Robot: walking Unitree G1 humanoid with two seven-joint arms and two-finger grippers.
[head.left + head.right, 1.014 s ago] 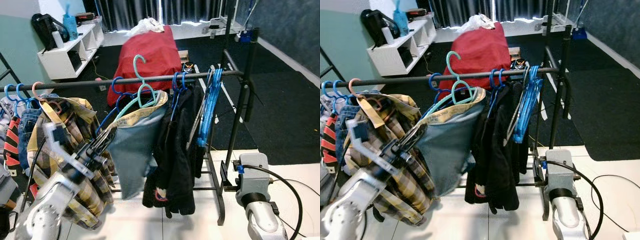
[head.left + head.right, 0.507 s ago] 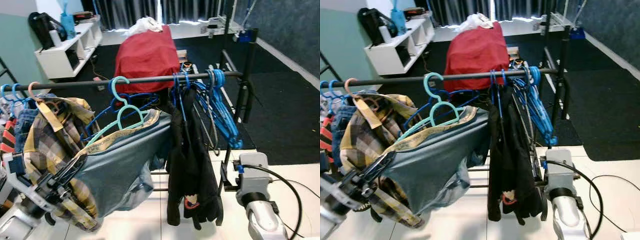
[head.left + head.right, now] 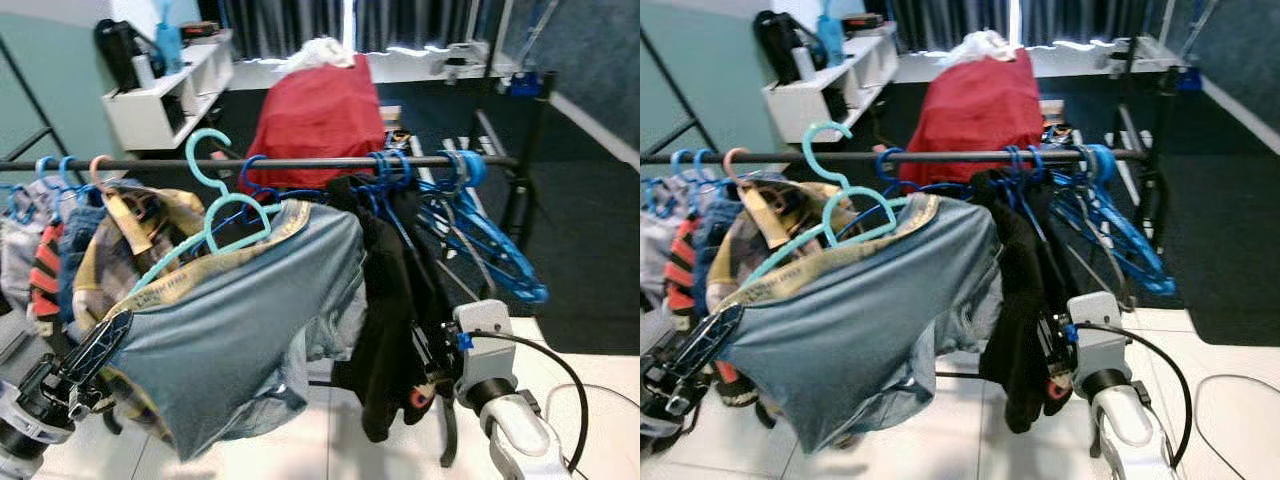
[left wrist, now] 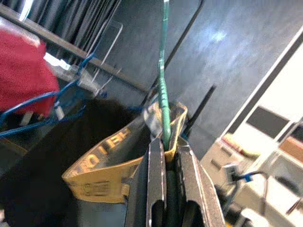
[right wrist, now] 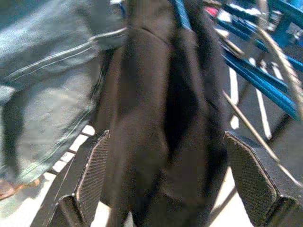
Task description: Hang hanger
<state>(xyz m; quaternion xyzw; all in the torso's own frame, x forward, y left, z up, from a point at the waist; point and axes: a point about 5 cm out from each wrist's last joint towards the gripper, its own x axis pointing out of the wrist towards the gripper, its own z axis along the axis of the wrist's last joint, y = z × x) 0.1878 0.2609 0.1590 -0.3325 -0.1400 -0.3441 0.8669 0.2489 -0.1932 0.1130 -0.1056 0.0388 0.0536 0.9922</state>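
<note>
A black clothes rail (image 3: pixel 300 162) is carrying the garments: a black garment (image 3: pixel 395 300) is hanging below its middle, blue hangers (image 3: pixel 480 240) are crowding toward its right end, and a plaid shirt (image 3: pixel 120 250) is hanging toward its left.

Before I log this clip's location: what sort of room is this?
Probably a bedroom or laundry corner at home: a clothes rail crowded with hung garments, a white shelf unit, and curtains behind.

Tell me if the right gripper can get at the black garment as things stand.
Probably yes. The right gripper is open, and the black garment hangs straight ahead between its fingers. Nothing lies between them. The blue hangers hang off to one side.
</note>
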